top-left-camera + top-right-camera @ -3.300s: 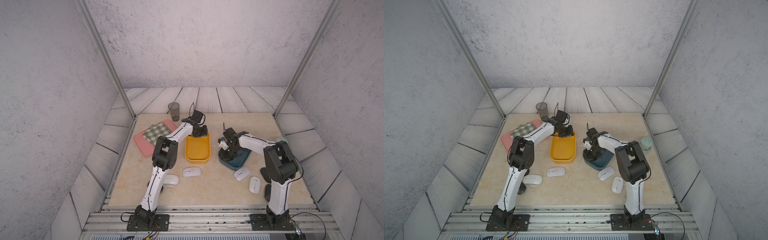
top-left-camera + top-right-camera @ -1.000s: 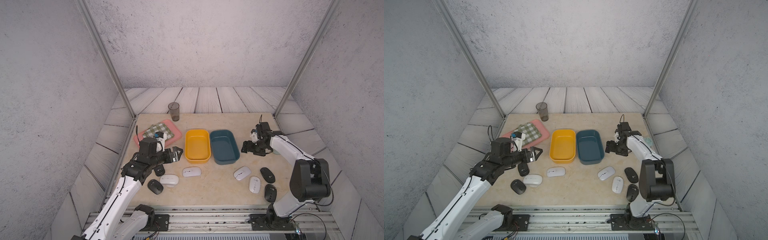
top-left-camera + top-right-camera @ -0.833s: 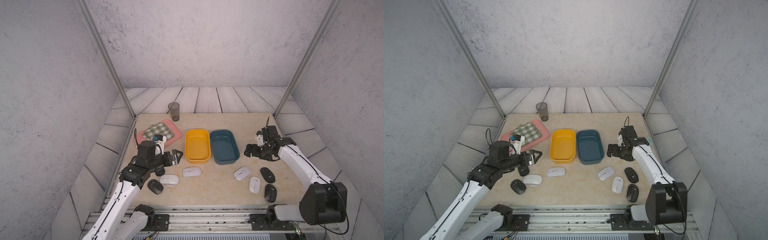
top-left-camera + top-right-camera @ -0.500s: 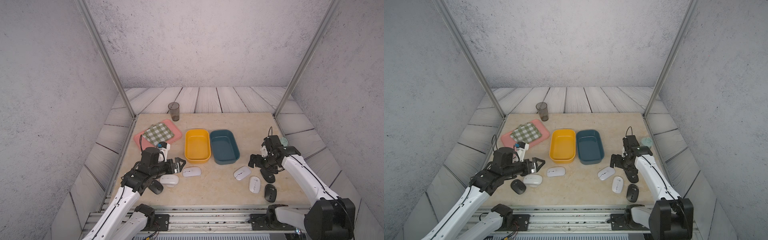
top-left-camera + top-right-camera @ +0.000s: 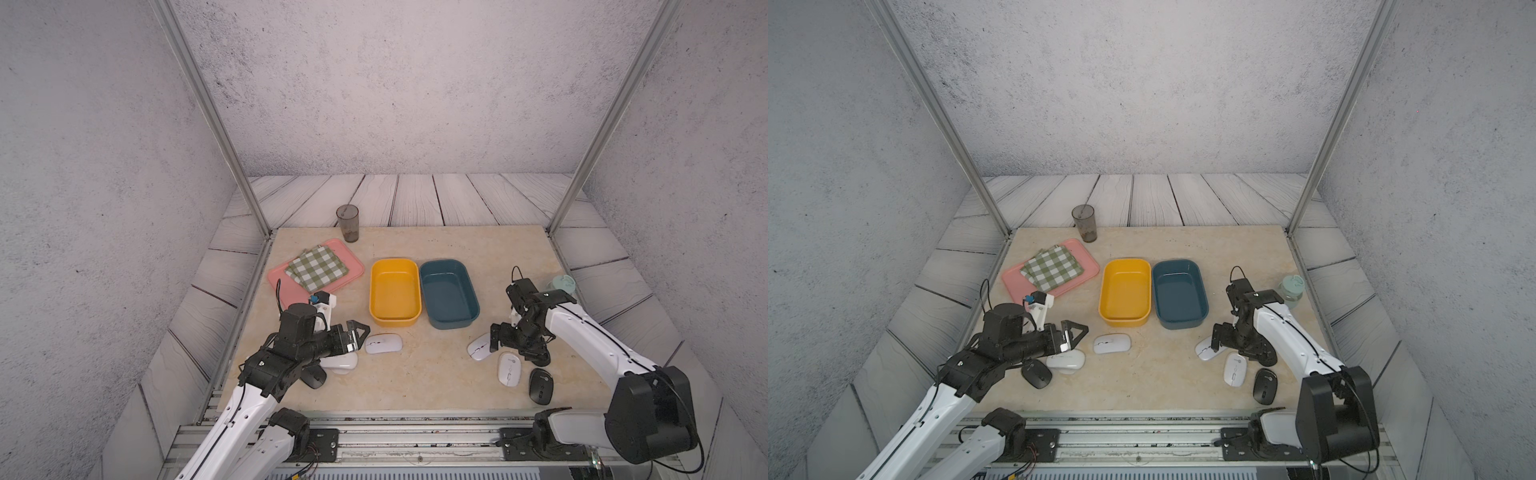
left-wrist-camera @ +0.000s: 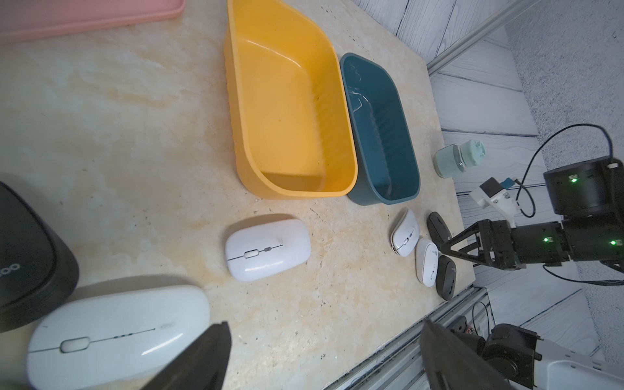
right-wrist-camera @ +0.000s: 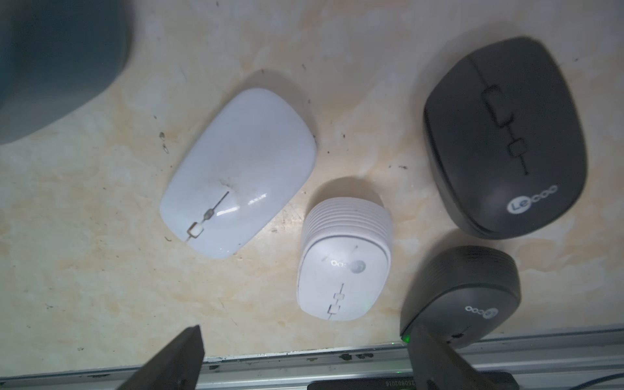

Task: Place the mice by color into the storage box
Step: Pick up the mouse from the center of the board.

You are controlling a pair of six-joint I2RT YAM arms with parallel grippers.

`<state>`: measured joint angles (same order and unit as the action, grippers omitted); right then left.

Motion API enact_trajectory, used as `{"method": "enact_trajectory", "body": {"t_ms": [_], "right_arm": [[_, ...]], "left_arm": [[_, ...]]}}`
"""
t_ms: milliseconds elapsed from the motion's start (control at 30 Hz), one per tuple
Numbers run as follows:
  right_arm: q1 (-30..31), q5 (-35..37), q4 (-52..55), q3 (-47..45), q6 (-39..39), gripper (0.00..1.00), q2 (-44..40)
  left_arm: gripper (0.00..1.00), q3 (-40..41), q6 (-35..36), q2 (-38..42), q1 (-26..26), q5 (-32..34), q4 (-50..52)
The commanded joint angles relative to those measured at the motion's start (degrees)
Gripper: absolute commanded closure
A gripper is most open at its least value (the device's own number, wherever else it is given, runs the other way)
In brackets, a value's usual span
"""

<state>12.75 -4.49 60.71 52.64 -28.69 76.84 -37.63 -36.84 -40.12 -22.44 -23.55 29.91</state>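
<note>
Mice, white and black, are lying loose on the table in two clusters before empty yellow box and blue box, left claw and right claw hanging spread, empty; probably light, hard, slippery, best pinched across narrow sides.

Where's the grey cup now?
In both top views the grey cup stands at the far edge of the table, on the robot's left side, behind the pink tray.

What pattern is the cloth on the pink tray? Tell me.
The cloth is green-and-white checked, clearest in a top view.
</note>
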Motion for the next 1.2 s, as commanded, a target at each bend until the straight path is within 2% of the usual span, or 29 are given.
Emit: {"method": "enact_trajectory", "body": {"t_ms": [0, 267, 600, 733, 900, 1000, 1067, 1167], "right_arm": [[0.4, 0.2, -0.3, -2.5, -3.9, 0.01, 1.9], [0.4, 3.0, -5.6, -8.6, -8.3, 0.02, -0.1], [0.3, 5.4, -9.7, -10.7, -9.2, 0.19, 2.4], [0.3, 5.7, -12.3, -11.9, -9.3, 0.22, 4.2], [0.3, 5.9, -13.5, -12.2, -9.1, 0.30, 5.2], [0.4, 6.9, -11.7, -11.3, -8.6, 0.38, 2.4], [0.3, 7.6, -9.8, -10.7, -7.7, 0.48, 0.1], [1.3, 6.0, -7.5, -9.8, -8.0, 0.53, -4.2]], "left_arm": [[0.06, 1.7, -1.7, 0.5, -0.5, 0.0, -2.2], [0.06, 2.9, -1.4, -0.8, -0.5, -1.1, -3.7], [0.07, 3.7, -1.3, -1.4, -0.5, -1.3, -4.7], [0.07, 3.9, -0.9, -1.8, -0.5, -1.0, -4.6], [0.07, 3.3, 0.0, -1.3, -0.5, -0.7, -2.6], [0.07, 3.0, 0.2, -0.4, -0.4, -0.1, -1.9], [0.07, 2.8, 0.2, -0.5, -0.4, -0.1, -1.7], [0.07, 2.4, -0.3, -1.0, -0.4, -1.1, -2.2]]}}
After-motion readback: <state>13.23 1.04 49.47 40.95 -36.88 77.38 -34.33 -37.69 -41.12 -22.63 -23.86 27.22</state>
